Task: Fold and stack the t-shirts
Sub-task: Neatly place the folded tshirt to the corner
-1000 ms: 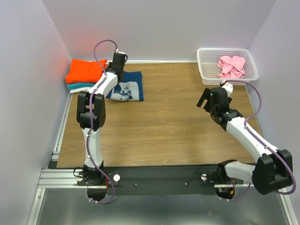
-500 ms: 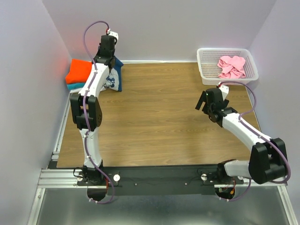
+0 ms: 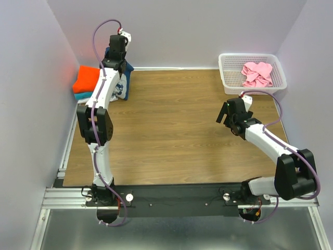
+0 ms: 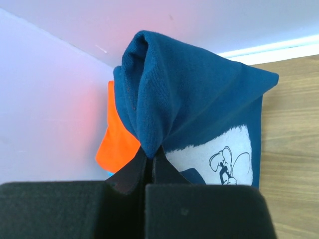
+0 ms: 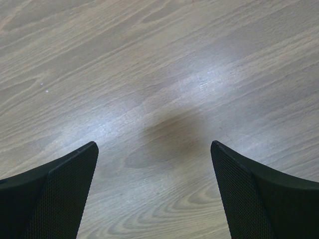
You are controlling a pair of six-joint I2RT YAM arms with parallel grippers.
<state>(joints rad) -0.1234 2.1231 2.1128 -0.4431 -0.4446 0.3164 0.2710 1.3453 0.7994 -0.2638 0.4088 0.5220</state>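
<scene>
On wrist cams: L claw (image 4: pixel 151 155) clenched on navy tee (image 4: pixel 199 104); R claw (image 5: pixel 153 149) released above table (image 5: pixel 149 74).

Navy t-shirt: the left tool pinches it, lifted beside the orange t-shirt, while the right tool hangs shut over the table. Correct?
No. The right tool is open, not shut: the right wrist view shows it spread wide over the table. The rest stands: the left tool pinches the navy t-shirt, lifted beside the orange t-shirt.
</scene>
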